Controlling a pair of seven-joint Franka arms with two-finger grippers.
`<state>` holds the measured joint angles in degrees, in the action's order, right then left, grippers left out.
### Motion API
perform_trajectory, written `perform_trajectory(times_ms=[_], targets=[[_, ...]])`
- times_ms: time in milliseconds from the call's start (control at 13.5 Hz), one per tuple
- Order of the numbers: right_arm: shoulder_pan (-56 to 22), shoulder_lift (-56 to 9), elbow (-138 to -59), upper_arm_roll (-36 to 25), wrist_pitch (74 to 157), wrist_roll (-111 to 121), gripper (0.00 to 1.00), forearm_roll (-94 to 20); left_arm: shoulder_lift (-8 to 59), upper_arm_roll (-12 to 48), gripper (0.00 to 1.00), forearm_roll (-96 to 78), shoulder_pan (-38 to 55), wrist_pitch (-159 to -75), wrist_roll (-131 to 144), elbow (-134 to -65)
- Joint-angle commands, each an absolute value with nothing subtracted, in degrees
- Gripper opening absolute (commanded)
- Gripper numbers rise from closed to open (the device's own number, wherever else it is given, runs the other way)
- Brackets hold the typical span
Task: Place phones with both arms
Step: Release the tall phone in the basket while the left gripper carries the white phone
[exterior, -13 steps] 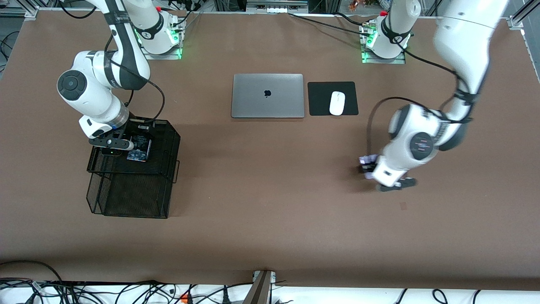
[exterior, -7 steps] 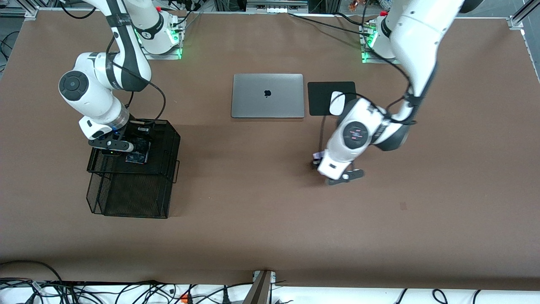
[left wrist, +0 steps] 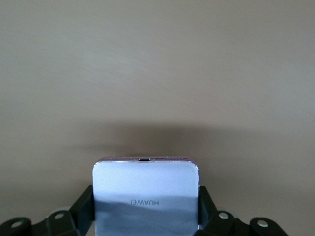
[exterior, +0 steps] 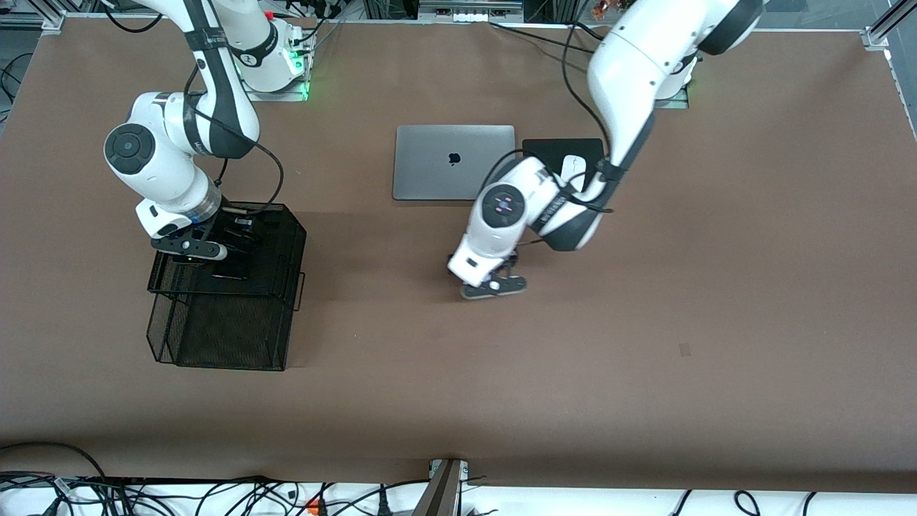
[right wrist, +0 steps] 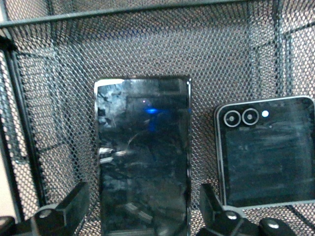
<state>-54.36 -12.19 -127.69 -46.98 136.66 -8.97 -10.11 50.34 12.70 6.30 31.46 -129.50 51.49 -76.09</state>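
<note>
In the left wrist view a pale pink-white phone [left wrist: 146, 182] marked HUAWEI sits between my left gripper's [left wrist: 146, 196] fingers, which are shut on its edges. In the front view the left gripper [exterior: 493, 285] hangs over bare brown table [exterior: 501, 373] near the middle. My right gripper [exterior: 197, 247] is over the black mesh basket [exterior: 215, 337] and stands open [right wrist: 143, 194]. The long slim black phone [right wrist: 142, 162] lies on the basket floor between its fingers, with mesh showing on both sides. The small squarish black phone [right wrist: 268, 152] lies beside it.
A shut grey laptop [exterior: 454, 163] lies near the arms' bases. Beside it a white mouse [exterior: 571, 168] rests on a black pad [exterior: 555, 148], partly covered by the left arm. The basket stands toward the right arm's end of the table.
The left arm has swung with the pale phone from its own end of the table to the middle. The right gripper has opened and let go of the long black phone in the basket.
</note>
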Motion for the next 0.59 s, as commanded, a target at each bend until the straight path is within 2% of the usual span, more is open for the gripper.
perform_trajectory(times_ms=[0, 149, 446, 520], targets=[[-54.49, -11.51, -125.69, -47.28, 135.7, -9.15, 0.99, -10.2, 55.62, 8.19, 0.0, 7.21, 38.47, -128.41, 51.68, -67.61], [-54.14, -11.25, -120.45, -48.07, 127.76, -9.14, 0.99, -10.2, 59.57, 3.1, 0.0, 7.03, 43.22, -128.41, 52.03, -62.95], [-54.05, -11.34, -105.42, -52.29, 105.7, -8.44, 0.99, -10.02, 61.61, 2.37, 0.0, 7.12, 43.86, -128.5, 53.0, -61.08], [-53.79, -11.6, -101.99, -52.73, 101.38, -8.35, 0.99, -9.85, 61.87, 2.37, 0.07, 7.21, 43.94, -128.5, 53.09, -61.17]])
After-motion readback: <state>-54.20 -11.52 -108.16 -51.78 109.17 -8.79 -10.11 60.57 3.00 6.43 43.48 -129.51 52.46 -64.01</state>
